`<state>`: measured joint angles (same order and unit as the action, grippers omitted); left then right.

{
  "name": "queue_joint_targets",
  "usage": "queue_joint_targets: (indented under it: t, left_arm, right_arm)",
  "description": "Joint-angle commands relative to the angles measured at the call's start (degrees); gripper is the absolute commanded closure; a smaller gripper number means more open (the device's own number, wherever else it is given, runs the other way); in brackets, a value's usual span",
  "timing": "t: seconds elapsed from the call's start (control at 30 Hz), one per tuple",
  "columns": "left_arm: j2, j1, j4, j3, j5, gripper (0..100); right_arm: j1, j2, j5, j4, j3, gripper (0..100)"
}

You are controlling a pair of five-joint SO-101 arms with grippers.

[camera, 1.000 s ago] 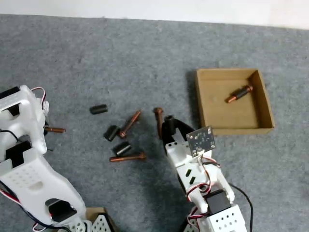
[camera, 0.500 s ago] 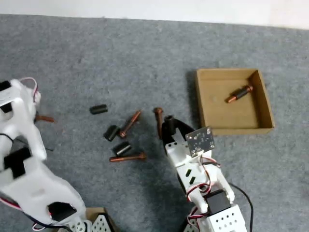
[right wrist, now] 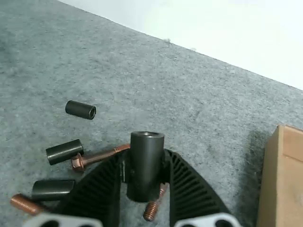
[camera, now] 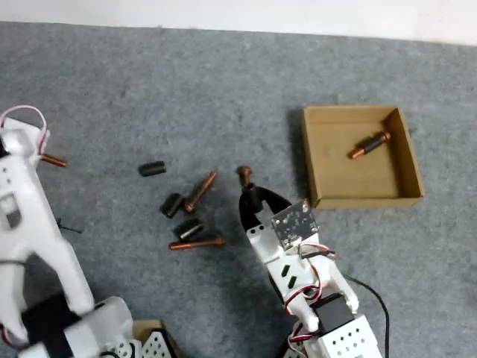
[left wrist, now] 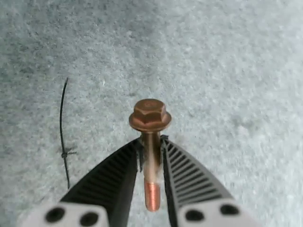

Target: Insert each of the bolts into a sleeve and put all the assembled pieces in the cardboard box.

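The cardboard box (camera: 332,168) sits at the right on the grey mat (camera: 223,89), with one assembled piece (camera: 370,145) lying inside. Just left of its near corner, the right gripper (right wrist: 144,158) has its jaws slightly parted, clamped on an upright black sleeve (right wrist: 146,142); the wrist view shows its open bore. At the far left, the left gripper (left wrist: 151,144) pinches a copper bolt (left wrist: 150,116) by the shank. Its wrist view shows a thin black tie (left wrist: 63,127) nearby. Between the arms lie three loose sleeves (camera: 152,168), (camera: 172,204), (camera: 188,229) and two loose bolts (camera: 201,190), (camera: 197,242). A third bolt (camera: 244,173) lies at the right gripper's tip.
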<state>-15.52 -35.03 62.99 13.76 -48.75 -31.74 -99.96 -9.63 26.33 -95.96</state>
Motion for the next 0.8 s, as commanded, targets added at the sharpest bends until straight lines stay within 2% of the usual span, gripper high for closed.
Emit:
queue_joint_targets:
  t: [0.0, 0.3, 0.5, 0.63, 0.77]
  left_arm:
    - [-15.9, 3.6, -0.9, 7.1, 0.8, 100]
    - [-45.8, 14.0, -1.8, 25.6, 0.5, 100]
    - [-63.2, 20.8, -11.5, 39.9, 0.5, 100]
    - [-73.3, 25.5, -18.5, 50.1, 0.5, 99]
    - [-82.3, 31.4, -22.7, 58.3, 0.5, 99]
  right_arm:
    - [-0.7, -1.5, -0.5, 0.1, -6.1, 99.2]
    - [-0.8, -1.5, -0.6, 0.1, -6.1, 99.2]
    - [-1.3, -1.5, -2.3, 0.1, -6.3, 99.2]
    - [-5.9, -1.2, -6.7, 0.1, -6.3, 99.2]
    - [-10.7, -1.2, -7.3, 0.1, -6.3, 99.2]
